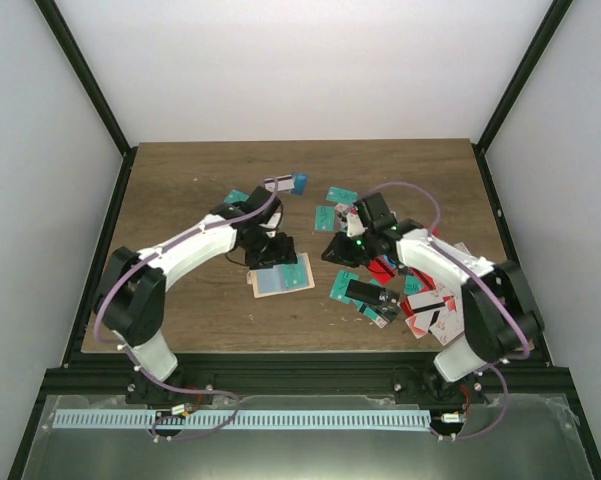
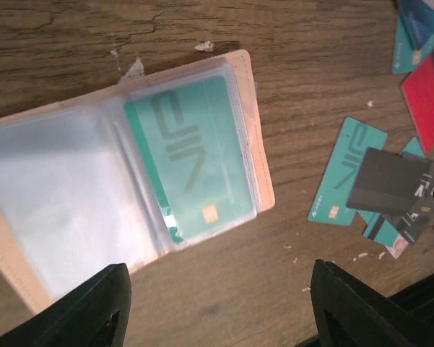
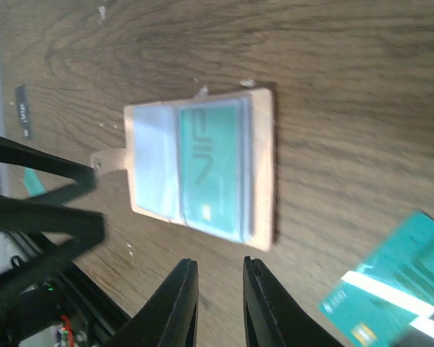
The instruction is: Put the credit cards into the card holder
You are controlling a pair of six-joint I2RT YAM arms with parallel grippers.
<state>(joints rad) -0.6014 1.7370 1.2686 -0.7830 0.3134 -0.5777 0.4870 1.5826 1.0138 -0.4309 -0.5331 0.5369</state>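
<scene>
The tan card holder point(image 1: 282, 279) lies open on the table, a teal credit card point(image 2: 195, 155) inside its right clear sleeve. My left gripper point(image 2: 217, 307) hovers just over the holder's far edge, jaws wide open and empty; in the top view the left gripper point(image 1: 270, 252) sits above the holder's far edge. My right gripper point(image 3: 220, 303) points at the card holder point(image 3: 202, 166) from the right, its fingers a narrow gap apart with nothing between them. Loose credit cards point(image 1: 380, 290) lie in a pile under the right arm.
More cards lie at the back: teal point(image 1: 238, 197), white point(image 1: 277, 184), blue point(image 1: 300, 183), teal point(image 1: 341, 194). Right of the holder lie a teal card point(image 2: 346, 173), a black one point(image 2: 393, 188) and a red one point(image 2: 426, 94). The snap tab point(image 3: 108, 160) sticks out toward the left arm.
</scene>
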